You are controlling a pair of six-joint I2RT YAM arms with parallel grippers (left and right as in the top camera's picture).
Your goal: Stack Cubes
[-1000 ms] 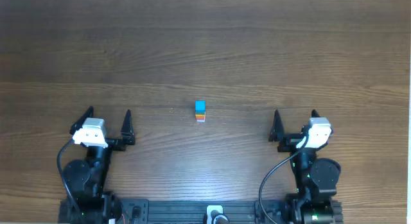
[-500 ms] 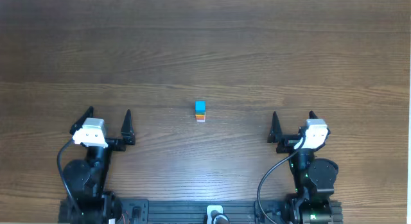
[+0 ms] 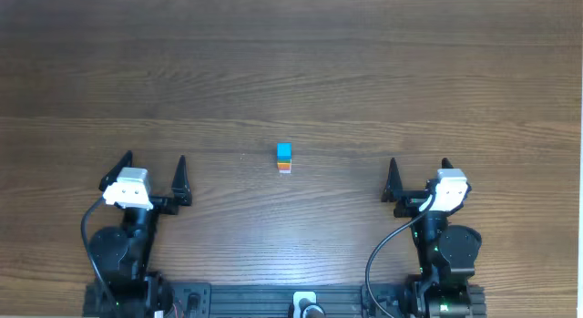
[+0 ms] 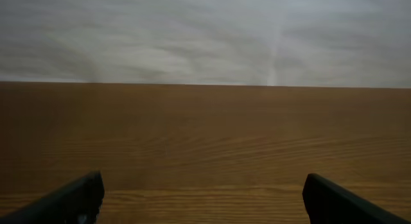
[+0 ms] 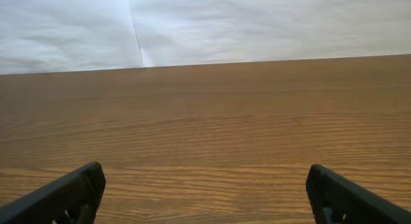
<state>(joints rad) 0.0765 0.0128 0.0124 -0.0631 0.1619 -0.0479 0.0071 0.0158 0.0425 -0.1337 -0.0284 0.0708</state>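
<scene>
The wooden surface [image 3: 291, 63] carries everything; the left fingers [image 3: 181, 177] and the right fingers [image 3: 391, 181] are each spread apart and hold nothing, sitting near their bases, we judge, so nothing can nudge the tower; the stack of cubes [image 3: 284, 159] stands about level with both pairs, midway between them and well apart from each; its blue cube [image 3: 284, 151] tops an orange cube [image 3: 284, 164], so the stacking looks done to us.

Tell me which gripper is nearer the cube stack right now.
Left, by a hair; it's nearly a tie. The left gripper sits open left of the cube stack, the right gripper open on its right, both about level with it.
</scene>
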